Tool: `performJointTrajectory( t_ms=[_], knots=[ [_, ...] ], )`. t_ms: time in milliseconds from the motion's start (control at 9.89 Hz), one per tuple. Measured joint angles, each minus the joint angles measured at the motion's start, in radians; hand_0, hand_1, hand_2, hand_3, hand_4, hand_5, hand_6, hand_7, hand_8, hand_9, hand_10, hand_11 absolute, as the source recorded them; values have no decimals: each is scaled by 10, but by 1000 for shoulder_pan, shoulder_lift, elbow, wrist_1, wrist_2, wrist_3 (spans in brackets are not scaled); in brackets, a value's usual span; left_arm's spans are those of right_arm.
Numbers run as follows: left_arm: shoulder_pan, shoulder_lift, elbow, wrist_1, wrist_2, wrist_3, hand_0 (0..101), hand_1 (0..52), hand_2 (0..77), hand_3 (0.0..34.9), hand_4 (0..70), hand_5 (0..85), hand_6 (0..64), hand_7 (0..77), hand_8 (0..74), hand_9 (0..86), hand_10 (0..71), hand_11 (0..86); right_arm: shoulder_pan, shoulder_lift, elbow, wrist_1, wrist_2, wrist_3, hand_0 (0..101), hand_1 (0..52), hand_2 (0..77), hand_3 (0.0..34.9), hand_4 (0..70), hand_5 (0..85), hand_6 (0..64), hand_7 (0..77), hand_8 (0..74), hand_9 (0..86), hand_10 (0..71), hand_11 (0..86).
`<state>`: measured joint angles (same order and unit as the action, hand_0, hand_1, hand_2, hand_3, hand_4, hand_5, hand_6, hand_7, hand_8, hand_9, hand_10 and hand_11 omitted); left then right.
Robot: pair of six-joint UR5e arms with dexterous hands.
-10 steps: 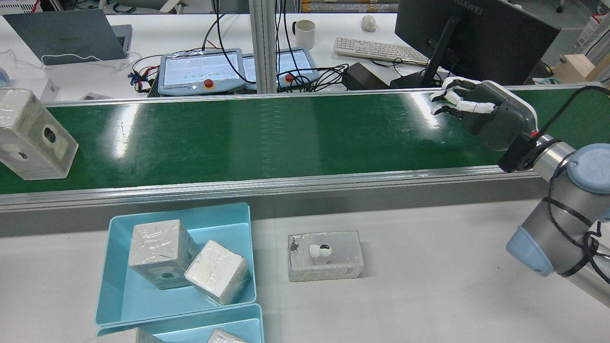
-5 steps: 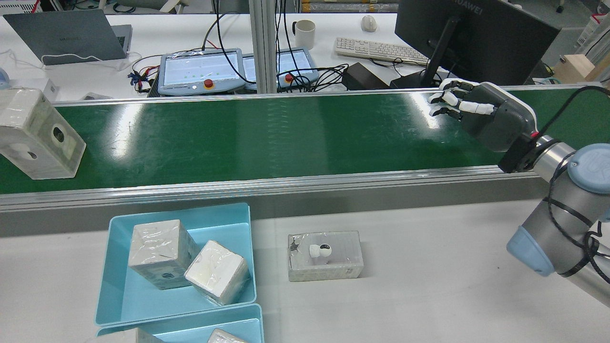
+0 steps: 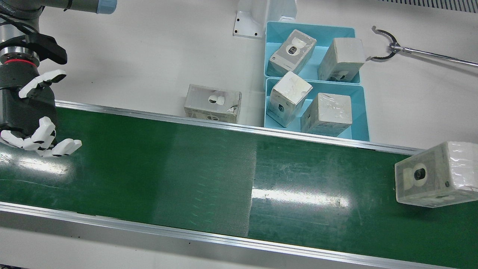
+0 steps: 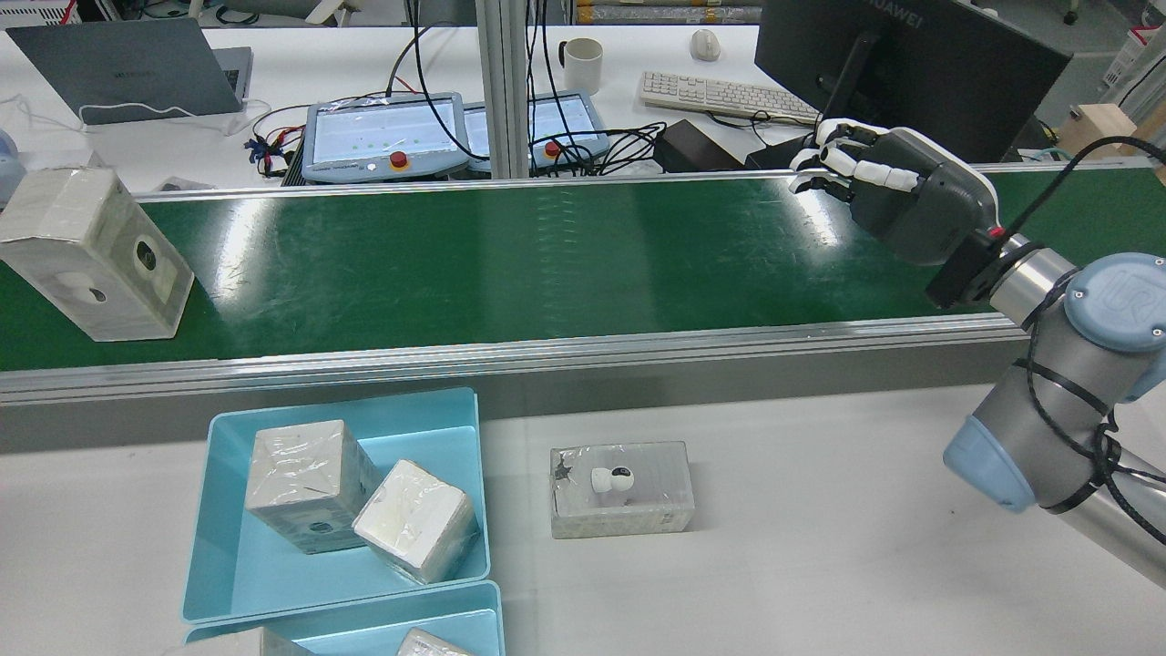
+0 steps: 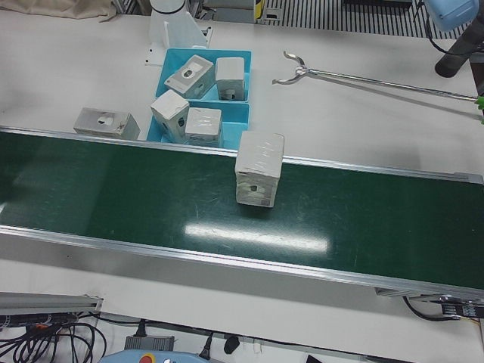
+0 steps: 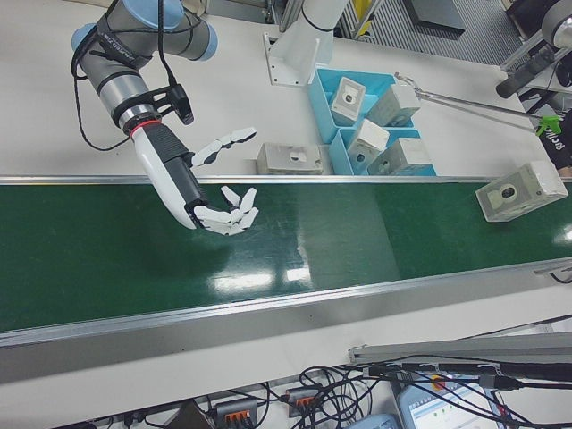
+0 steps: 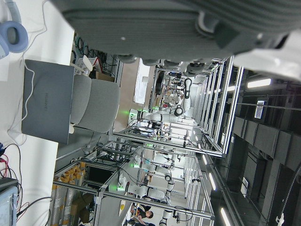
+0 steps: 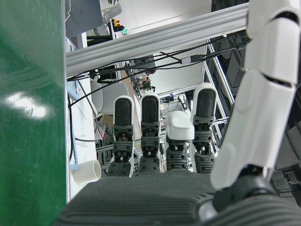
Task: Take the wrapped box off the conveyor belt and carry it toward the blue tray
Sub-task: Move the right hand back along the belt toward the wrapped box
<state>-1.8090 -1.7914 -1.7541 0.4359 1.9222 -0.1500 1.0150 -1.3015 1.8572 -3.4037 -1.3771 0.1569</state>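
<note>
The wrapped box (image 4: 96, 255), white under clear film with a round camera picture on its side, stands on the green conveyor belt (image 4: 501, 255) at the rear view's far left. In the front view this wrapped box (image 3: 435, 173) is at the far right. My right hand (image 4: 897, 196) hovers over the belt's opposite end, open, fingers spread, holding nothing; the right hand (image 6: 210, 197) is well apart from the box (image 6: 523, 190). The blue tray (image 4: 228, 565) sits on the table just before the belt. Of my left hand (image 7: 178, 23) the grey palm and the tips of its fingers show.
Two blue trays (image 3: 365, 119) hold several wrapped boxes. Another wrapped box (image 4: 621, 489) lies flat on the white table beside the trays. A long metal grabber rod (image 3: 410, 48) lies on the table. Behind the belt are teach pendants, a monitor and cables.
The box on the belt has travelled right in the rear view, toward the middle. My right hand has shifted a little left and farther across the belt, still open.
</note>
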Motion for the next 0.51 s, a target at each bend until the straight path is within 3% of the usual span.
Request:
performJointTrajectory(
  t_ms=[101, 404, 506],
  knots=[
    [0, 0, 0, 0, 0, 0, 0, 0, 11, 0, 0, 11, 0, 5, 5, 0, 5, 0, -1, 4, 3, 0, 0, 0, 462, 71, 136, 5, 420, 409, 475, 698, 333, 425, 289, 420],
    [0, 0, 0, 0, 0, 0, 0, 0, 11, 0, 0, 11, 0, 5, 5, 0, 5, 5, -10, 61, -6, -5, 2, -10, 463, 71, 136, 3, 425, 415, 485, 698, 327, 431, 289, 420],
    [0, 0, 0, 0, 0, 0, 0, 0, 11, 0, 0, 11, 0, 5, 5, 0, 5, 5, -12, 80, -8, -7, 3, -20, 492, 125, 185, 4, 425, 420, 480, 704, 322, 436, 256, 409]
  ],
)
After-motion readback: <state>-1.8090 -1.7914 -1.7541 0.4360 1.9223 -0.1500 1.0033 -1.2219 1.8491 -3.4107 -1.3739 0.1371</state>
